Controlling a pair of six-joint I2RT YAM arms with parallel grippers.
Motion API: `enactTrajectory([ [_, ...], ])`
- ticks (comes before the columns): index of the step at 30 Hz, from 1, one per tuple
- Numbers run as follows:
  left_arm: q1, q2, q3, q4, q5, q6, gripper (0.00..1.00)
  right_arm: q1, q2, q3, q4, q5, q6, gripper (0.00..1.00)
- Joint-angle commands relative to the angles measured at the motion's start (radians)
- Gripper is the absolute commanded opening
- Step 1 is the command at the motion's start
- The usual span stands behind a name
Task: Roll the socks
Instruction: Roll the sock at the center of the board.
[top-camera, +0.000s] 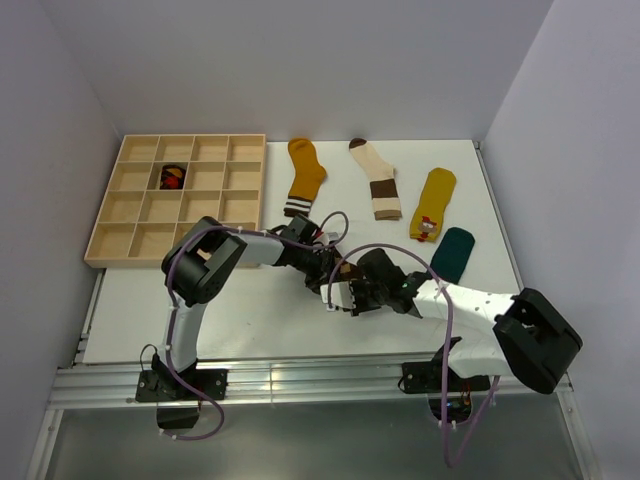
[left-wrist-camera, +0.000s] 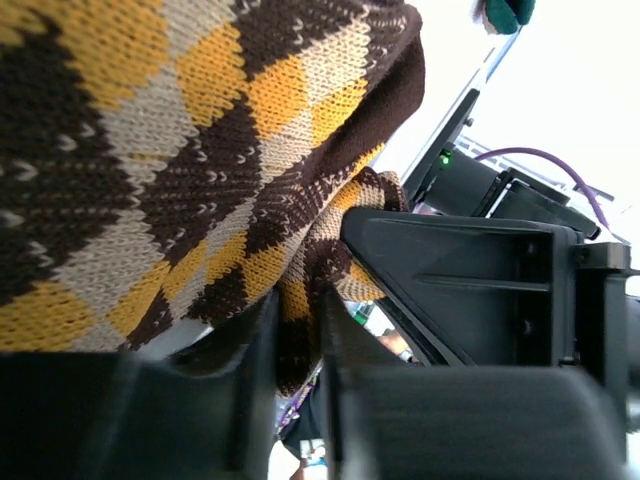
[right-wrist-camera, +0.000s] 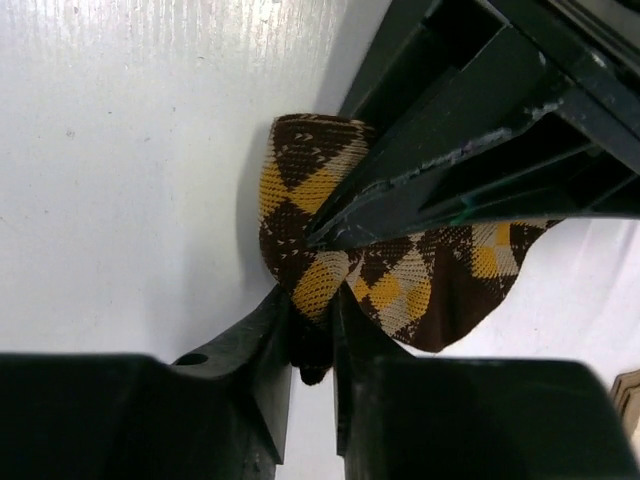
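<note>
Argyle sock (right-wrist-camera: 400, 280), brown and orange: bunched over mid-table (top-camera: 200, 320), between the two grippers. Right gripper (right-wrist-camera: 312, 312) jaws are clenched on one folded edge. Left gripper (left-wrist-camera: 298, 335) jaws pinch another fold, with fabric between the fingers. Mustard sock (top-camera: 304, 175), cream sock (top-camera: 379, 180), yellow sock (top-camera: 434, 203) and teal sock (top-camera: 454, 254) lie flat beyond. One rolled sock (top-camera: 173, 177) sits in a wooden tray (top-camera: 130, 245) compartment.

The left hand (left-wrist-camera: 298, 335) pinches a fold of the brown-and-yellow argyle sock (left-wrist-camera: 150, 150).
</note>
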Motion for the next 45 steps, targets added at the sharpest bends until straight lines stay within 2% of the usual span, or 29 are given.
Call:
enactTrajectory([
  [1,0.002,-0.003,-0.002,-0.055,-0.11,0.07,0.28,0.006,0.031,0.089,-0.092,-0.022,0.009,0.18],
  [3,0.008,-0.031,-0.004,-0.045,-0.148,0.083,0.4,0.002,0.042,0.128,-0.184,-0.03,0.031,0.16],
  [6,0.023,-0.092,-0.017,0.012,-0.194,0.083,0.48,-0.017,0.052,0.159,-0.281,-0.053,0.046,0.14],
  [13,0.059,-0.237,-0.119,0.19,-0.341,0.008,0.51,-0.079,0.124,0.196,-0.436,-0.119,0.057,0.13],
  [17,0.08,-0.335,-0.272,0.312,-0.465,-0.082,0.5,-0.167,0.207,0.242,-0.524,-0.184,0.034,0.14],
  [22,0.082,-0.511,-0.424,0.4,-0.683,-0.125,0.5,-0.28,0.371,0.424,-0.704,-0.301,-0.038,0.15],
  [26,0.051,-0.611,-0.494,0.411,-0.822,-0.041,0.49,-0.349,0.645,0.657,-1.013,-0.379,-0.131,0.16],
  [28,-0.005,-0.658,-0.508,0.438,-0.886,0.014,0.5,-0.38,0.727,0.789,-1.094,-0.395,-0.141,0.16],
  [30,-0.062,-0.675,-0.501,0.448,-0.964,0.144,0.52,-0.391,0.827,0.89,-1.177,-0.404,-0.133,0.17],
  [31,-0.129,-0.669,-0.486,0.439,-0.988,0.26,0.52,-0.395,0.854,0.918,-1.201,-0.407,-0.132,0.17],
  [32,-0.168,-0.665,-0.463,0.443,-1.03,0.316,0.52,-0.397,0.897,0.943,-1.23,-0.418,-0.12,0.17],
  [34,-0.252,-0.639,-0.443,0.454,-1.044,0.451,0.54,-0.399,0.933,0.992,-1.249,-0.422,-0.101,0.17],
  [37,-0.297,-0.593,-0.406,0.474,-1.013,0.54,0.54,-0.399,0.967,1.015,-1.238,-0.415,-0.049,0.18],
  [45,-0.308,-0.444,-0.327,0.511,-0.915,0.649,0.57,-0.399,0.991,1.018,-1.211,-0.398,0.0,0.18],
])
